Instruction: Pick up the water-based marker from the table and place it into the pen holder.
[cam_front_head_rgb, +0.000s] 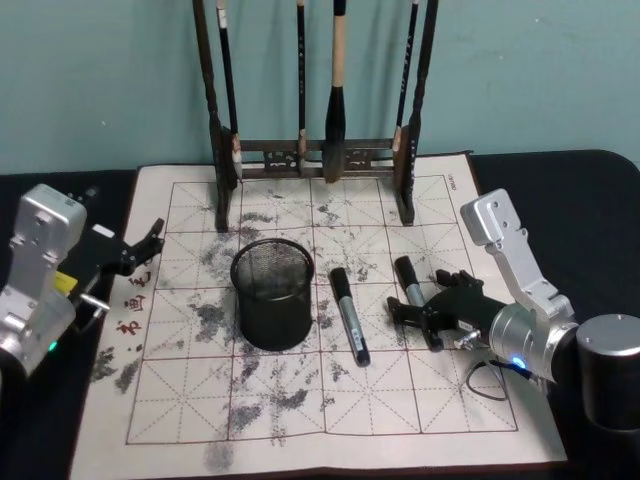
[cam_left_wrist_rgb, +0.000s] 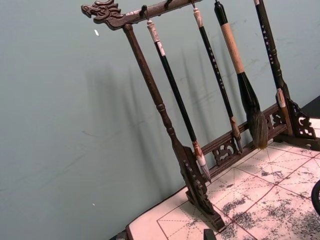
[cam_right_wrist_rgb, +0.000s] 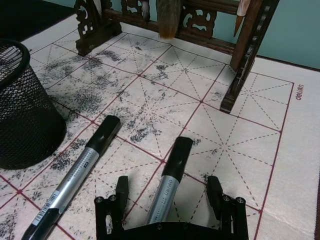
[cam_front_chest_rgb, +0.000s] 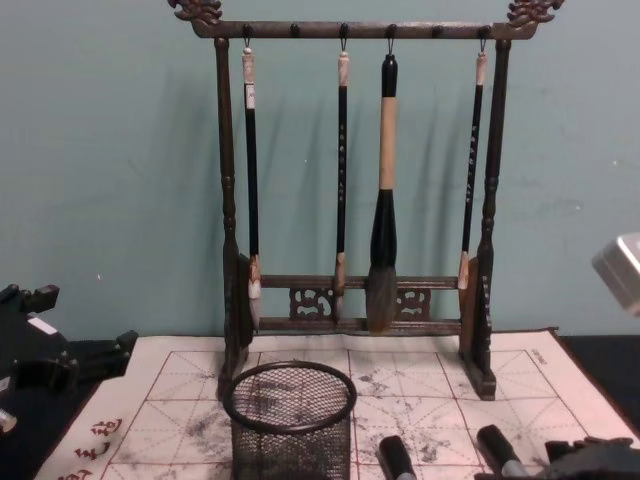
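Two black-capped, silver-barrelled markers lie on the ink-stained grid mat (cam_front_head_rgb: 200, 400). My right gripper (cam_front_head_rgb: 432, 312) is low over the right-hand water-based marker (cam_front_head_rgb: 410, 278), open. In the right wrist view its fingers (cam_right_wrist_rgb: 121, 192) straddle that marker (cam_right_wrist_rgb: 169, 175) with a gap on each side, and the marker rests on the mat. The other marker (cam_front_head_rgb: 350, 318) lies left of it, beside the pen holder (cam_front_head_rgb: 272, 292), a round black mesh cup standing upright. My left gripper (cam_front_head_rgb: 148, 245) hovers at the mat's left edge, its fingers apart and holding nothing.
A tall dark wooden brush rack (cam_front_head_rgb: 315, 160) with several hanging brushes stands at the back of the mat, against a teal wall. Black table surface (cam_front_head_rgb: 570, 200) surrounds the mat. The rack's right foot (cam_right_wrist_rgb: 235, 95) is just beyond the markers.
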